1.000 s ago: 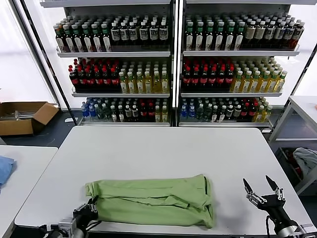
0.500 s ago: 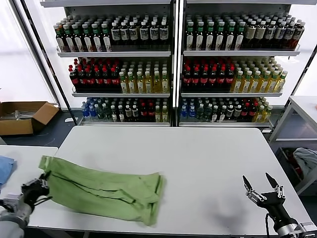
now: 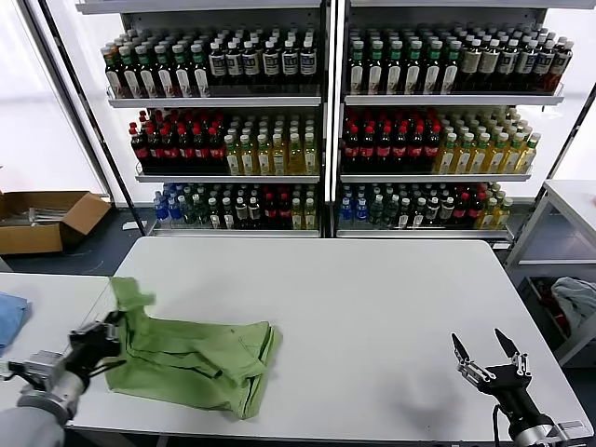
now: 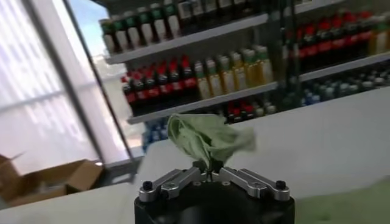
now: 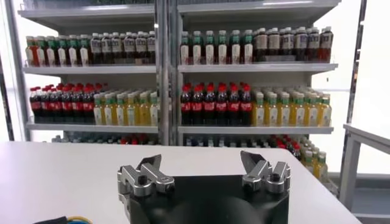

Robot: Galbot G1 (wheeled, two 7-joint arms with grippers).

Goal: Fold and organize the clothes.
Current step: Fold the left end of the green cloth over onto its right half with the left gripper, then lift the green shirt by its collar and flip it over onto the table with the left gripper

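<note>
A light green folded shirt (image 3: 200,358) lies at the front left of the white table (image 3: 372,307), one end lifted near the table's left edge. My left gripper (image 3: 104,337) is shut on that lifted end; in the left wrist view the green fabric (image 4: 207,137) bunches up from between the closed fingers of the left gripper (image 4: 209,172). My right gripper (image 3: 484,352) is open and empty above the table's front right corner; it also shows open in the right wrist view (image 5: 203,167). The shirt's collar, buttons and print are hidden.
A second white table (image 3: 47,307) stands at the left with a blue cloth (image 3: 7,317) on it. Shelves of bottles (image 3: 326,121) stand behind. A cardboard box (image 3: 47,219) sits on the floor at the left. A pale cloth (image 3: 577,303) lies at the right.
My left gripper has dragged the folded shirt left across the table's front, then slightly back right and up, lifting its end. The right gripper has barely moved.
</note>
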